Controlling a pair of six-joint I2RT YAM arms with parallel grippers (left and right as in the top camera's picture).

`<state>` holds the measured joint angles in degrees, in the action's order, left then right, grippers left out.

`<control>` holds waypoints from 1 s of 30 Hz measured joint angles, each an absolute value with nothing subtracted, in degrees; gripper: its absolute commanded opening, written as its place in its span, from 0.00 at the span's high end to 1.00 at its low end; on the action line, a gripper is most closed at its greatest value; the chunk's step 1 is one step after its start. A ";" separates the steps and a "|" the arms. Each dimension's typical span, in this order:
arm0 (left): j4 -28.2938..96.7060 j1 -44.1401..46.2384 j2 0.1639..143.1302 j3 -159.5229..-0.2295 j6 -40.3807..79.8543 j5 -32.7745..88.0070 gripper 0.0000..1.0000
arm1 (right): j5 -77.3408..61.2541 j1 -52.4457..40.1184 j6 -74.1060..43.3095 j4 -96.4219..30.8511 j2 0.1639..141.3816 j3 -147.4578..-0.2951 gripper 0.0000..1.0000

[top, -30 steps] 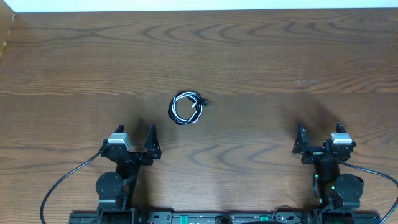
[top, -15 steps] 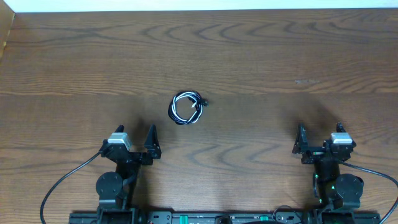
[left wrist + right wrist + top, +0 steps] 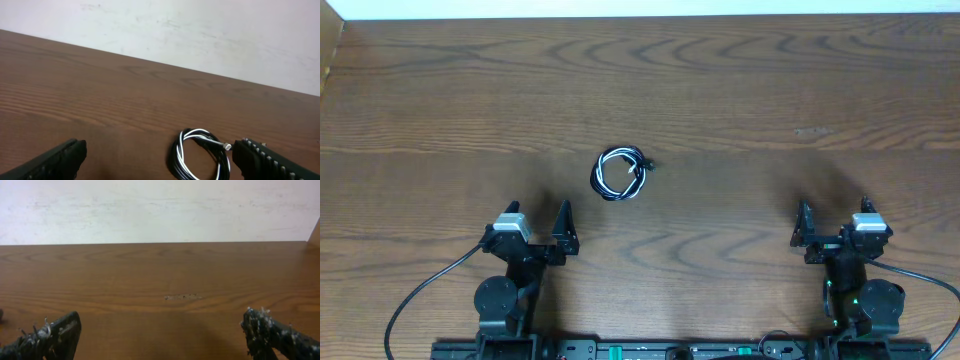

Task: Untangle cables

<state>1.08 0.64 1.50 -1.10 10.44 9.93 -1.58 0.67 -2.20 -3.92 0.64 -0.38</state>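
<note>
Cables (image 3: 620,174) coiled, both grippers wide

Black and white loops lie interlaced on the table (image 3: 770,80), well apart from both arms. Your left gripper (image 3: 537,220) and right gripper (image 3: 833,222) stand spread, holding nothing. Approach with the nearer left; pinch one colour only, near a plug.

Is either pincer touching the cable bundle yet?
No, overhead the cables lie coiled alone on the table, well apart from the open left pincer and open right pincer.

Wooden table (image 3: 770,80) is carrying a black cable (image 3: 173,157) and white cable (image 3: 197,133), lying coiled together near its middle.
</note>
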 measured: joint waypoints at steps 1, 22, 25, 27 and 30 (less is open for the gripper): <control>1.08 0.64 1.50 -1.10 10.44 9.91 0.02 | -1.58 0.67 -2.20 -3.92 0.64 -0.38 0.01; 1.08 0.64 1.50 -1.10 10.44 9.93 0.02 | -1.56 -1.30 -2.20 -3.95 0.64 -0.38 0.01; 1.08 0.64 1.50 -1.10 10.44 9.91 0.02 | -1.58 -3.33 -2.20 -3.92 0.64 -0.38 0.01; 1.08 0.64 1.50 -1.10 10.44 9.93 0.02 | -1.58 -4.54 -2.20 -3.95 0.64 -0.38 0.01; 1.08 0.64 1.50 -1.10 10.44 9.93 0.02 | -1.58 -5.93 -2.20 -3.95 0.64 -0.38 0.01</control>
<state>1.08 0.64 1.50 -1.10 10.44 9.93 -1.58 -5.93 -2.20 -3.95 0.64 -0.38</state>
